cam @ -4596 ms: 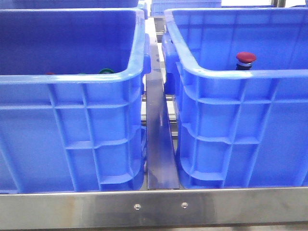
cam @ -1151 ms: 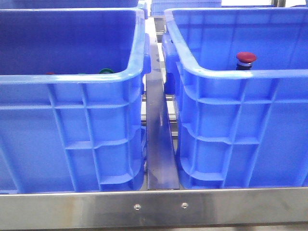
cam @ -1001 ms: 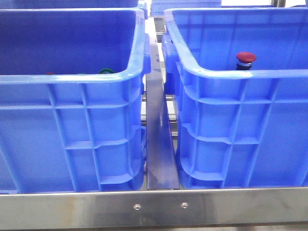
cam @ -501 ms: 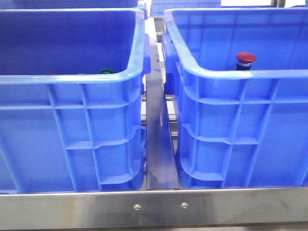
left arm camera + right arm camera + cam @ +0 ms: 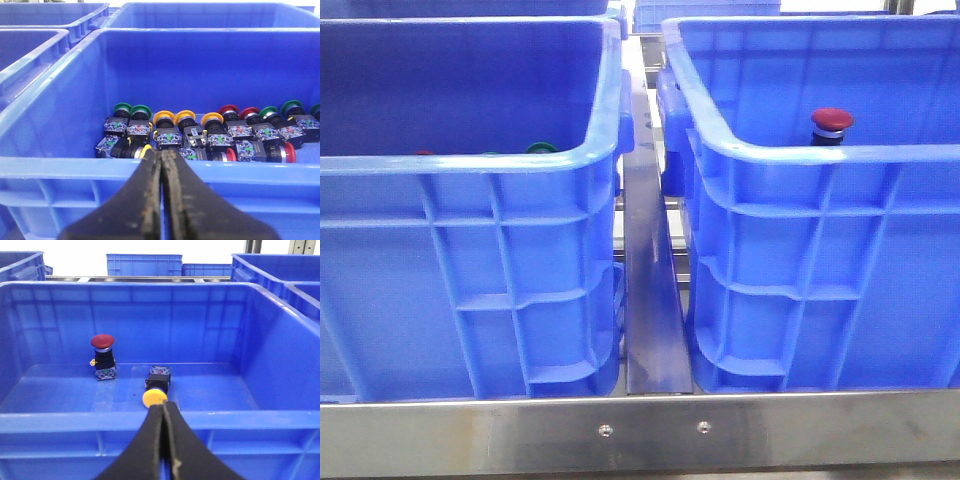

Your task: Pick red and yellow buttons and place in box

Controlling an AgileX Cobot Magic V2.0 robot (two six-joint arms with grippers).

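The box (image 5: 840,153) is the right blue crate. On its floor a red button (image 5: 831,122) stands upright, its domed cap (image 5: 102,341) on top, and a yellow button (image 5: 156,397) lies on its side beside it. My right gripper (image 5: 163,406) is shut and empty, just outside the box's near rim (image 5: 75,420). In the left blue crate (image 5: 470,163) lie several red, yellow and green buttons (image 5: 210,137). My left gripper (image 5: 161,152) is shut and empty, outside that crate's near wall (image 5: 60,167). Neither gripper shows in the front view.
A steel rail (image 5: 650,300) runs between the two crates, and a steel bar (image 5: 640,430) crosses in front of them. More blue crates (image 5: 143,264) stand behind and to the sides. A green cap (image 5: 540,148) peeks over the left crate's rim.
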